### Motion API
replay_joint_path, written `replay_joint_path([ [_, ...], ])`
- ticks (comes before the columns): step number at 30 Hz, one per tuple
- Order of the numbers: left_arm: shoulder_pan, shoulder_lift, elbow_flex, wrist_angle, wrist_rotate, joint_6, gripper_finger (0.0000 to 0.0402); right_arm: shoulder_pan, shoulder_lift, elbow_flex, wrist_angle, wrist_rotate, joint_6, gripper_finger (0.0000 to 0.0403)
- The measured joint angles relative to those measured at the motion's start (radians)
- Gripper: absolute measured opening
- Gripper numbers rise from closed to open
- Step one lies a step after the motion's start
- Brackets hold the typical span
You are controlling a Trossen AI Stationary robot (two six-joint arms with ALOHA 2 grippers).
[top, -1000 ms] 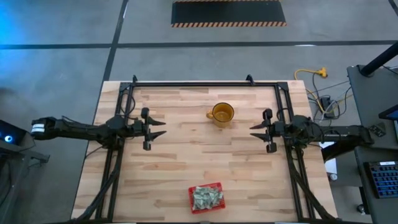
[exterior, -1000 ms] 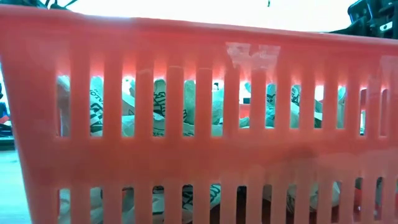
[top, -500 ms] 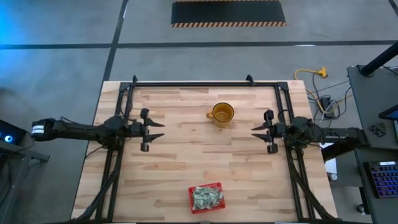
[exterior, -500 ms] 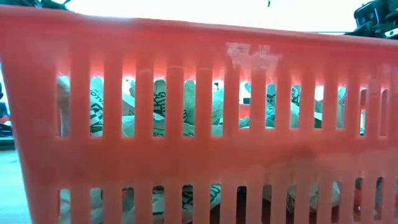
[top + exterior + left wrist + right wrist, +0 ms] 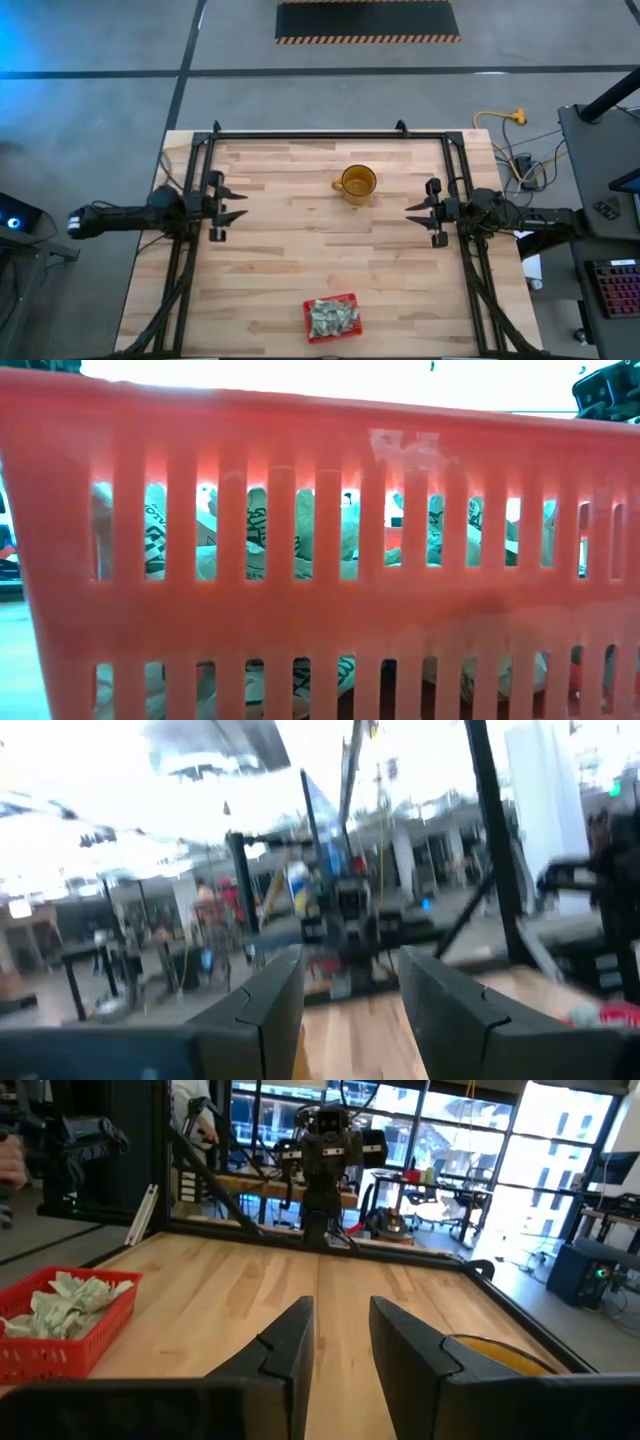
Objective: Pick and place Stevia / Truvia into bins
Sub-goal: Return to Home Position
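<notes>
The red mesh basket (image 5: 331, 318) stands at the table's near edge, filled with pale green and white Stevia packets (image 5: 333, 317). It fills the low view (image 5: 320, 550), where the packets (image 5: 250, 530) show through its slots, and it appears in the right wrist view (image 5: 62, 1325) with its packets (image 5: 65, 1300). My left gripper (image 5: 238, 203) hangs open and empty over the table's left side, seen also in its own wrist view (image 5: 350, 1010). My right gripper (image 5: 410, 212) is open and empty over the right side, its fingers (image 5: 340, 1345) pointing across the table.
A translucent amber mug (image 5: 356, 183) stands upright near the table's far middle; its rim (image 5: 500, 1352) shows in the right wrist view. A black frame (image 5: 330, 134) runs along the far edge and both sides. Bare wood lies between the grippers and the basket.
My left gripper has drawn back toward the table's left edge, staying open. My right gripper has drawn back very slightly toward the right edge. Basket, packets and mug have kept still.
</notes>
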Motion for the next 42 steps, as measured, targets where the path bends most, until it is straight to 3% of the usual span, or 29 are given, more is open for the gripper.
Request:
replay_joint_path([
  [7, -0.005, -0.140, 0.000, -0.136, 0.000, -0.034, 0.0148, 0.000, 0.003, 0.000, 0.000, 0.000, -0.007, 0.0080],
  [25, -0.005, -0.100, 0.001, -0.139, 0.000, -0.063, 0.0148, 0.000, 0.004, 0.000, 0.000, 0.001, 0.015, 0.0089],
  [42, -0.005, -0.068, 0.001, -0.137, -0.001, -0.062, 0.0148, 0.000, 0.016, 0.001, 0.000, 0.001, 0.012, 0.0071],
])
